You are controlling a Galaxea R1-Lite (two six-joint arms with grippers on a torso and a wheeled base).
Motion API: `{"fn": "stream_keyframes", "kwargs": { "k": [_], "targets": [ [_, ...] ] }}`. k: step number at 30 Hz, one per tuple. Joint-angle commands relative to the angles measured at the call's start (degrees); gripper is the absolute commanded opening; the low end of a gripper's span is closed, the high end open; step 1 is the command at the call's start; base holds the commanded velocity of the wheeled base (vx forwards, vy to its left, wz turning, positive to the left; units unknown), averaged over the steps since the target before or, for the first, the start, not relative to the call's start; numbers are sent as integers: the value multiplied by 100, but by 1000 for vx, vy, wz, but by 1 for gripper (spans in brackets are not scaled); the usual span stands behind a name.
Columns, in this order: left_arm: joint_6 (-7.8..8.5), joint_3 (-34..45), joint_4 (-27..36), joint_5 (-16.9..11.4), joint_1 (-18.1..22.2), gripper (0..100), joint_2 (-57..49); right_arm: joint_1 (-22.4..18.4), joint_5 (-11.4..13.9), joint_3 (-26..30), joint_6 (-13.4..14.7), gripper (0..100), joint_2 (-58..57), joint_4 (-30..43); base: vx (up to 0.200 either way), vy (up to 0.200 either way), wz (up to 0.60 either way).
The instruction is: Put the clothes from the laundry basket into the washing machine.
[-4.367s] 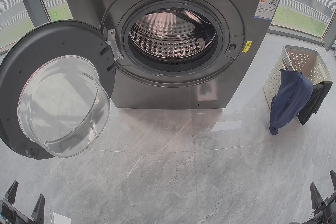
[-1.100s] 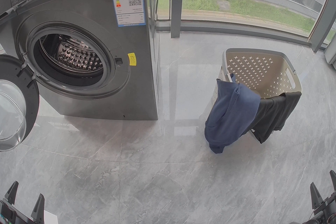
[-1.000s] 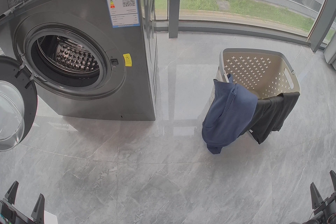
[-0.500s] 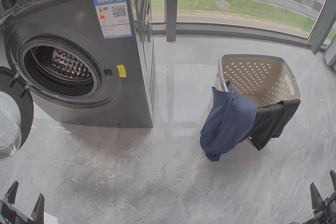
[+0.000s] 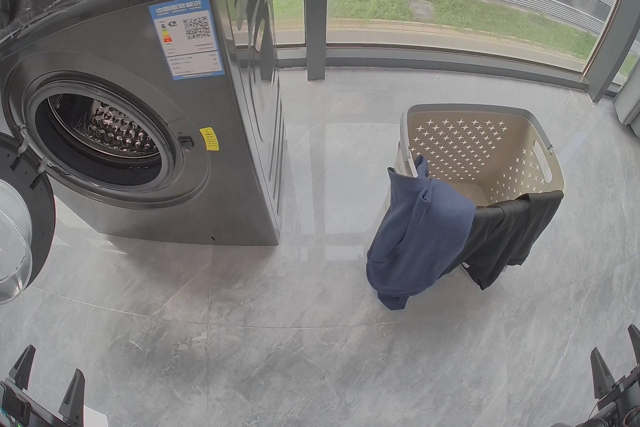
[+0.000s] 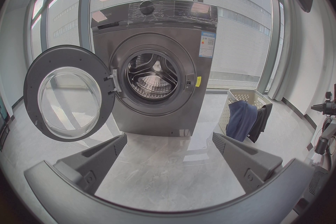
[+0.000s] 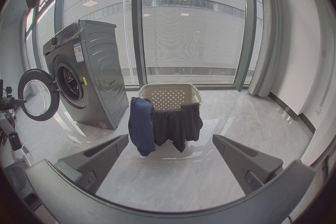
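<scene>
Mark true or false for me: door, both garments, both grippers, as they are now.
1. The washing machine door is shut. False: it stands swung open.
2. A blue garment hangs over the laundry basket rim. True.
3. The black garment is inside the washing machine. False: it hangs over the basket rim beside the blue one.
4. The left gripper is open and empty. True.
5. The right gripper holds the blue garment. False: it is open and empty.

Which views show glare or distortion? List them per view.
Head view: window glare streaks the glossy floor beside the washing machine. Left wrist view: fisheye bows the window frames, corners go dark. Right wrist view: same bowing; floor sheen around the laundry basket.
</scene>
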Motion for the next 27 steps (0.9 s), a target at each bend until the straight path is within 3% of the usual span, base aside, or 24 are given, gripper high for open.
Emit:
{"fn": "stream_keyframes", "kwargs": {
  "k": [1, 17, 24, 27],
  "targets": [
    [-1, 101, -1, 4, 0, 100, -66, 0, -3, 75, -2, 100, -49, 0, 0, -200, 0],
    [8, 101, -1, -5, 0, 100, -66, 0, -3, 75, -2, 100, -49, 0, 0, -200, 0],
    [8, 101, -1, 4, 0, 100, -66, 0, 5, 66, -2, 100, -49, 0, 0, 0, 0],
    [8, 101, -1, 4, 0, 100, -66, 0, 14, 75, -2, 100, -49, 0, 0, 0, -600]
  ]
}}
